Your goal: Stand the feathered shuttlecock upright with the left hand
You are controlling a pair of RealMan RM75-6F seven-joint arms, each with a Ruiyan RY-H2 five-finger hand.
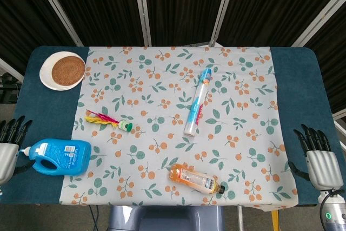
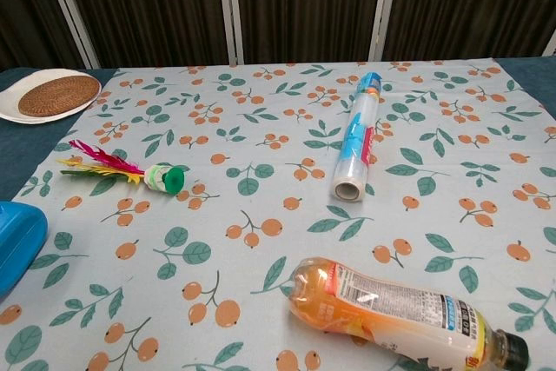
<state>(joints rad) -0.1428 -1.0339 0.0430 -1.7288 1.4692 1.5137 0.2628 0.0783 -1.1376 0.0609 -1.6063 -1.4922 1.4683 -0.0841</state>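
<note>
While flat (feathers leftward), shuttlecock (image 1: 110,121) beyond left robot hand (image 1: 10,143).

one shuttlecock (image 1: 110,121), two bottles (image 1: 59,156), one plate (image 1: 47,79), one roll (image 1: 198,102)

Feathered shuttlecock (image 1: 110,121) lies flat, green base rightward.
</note>
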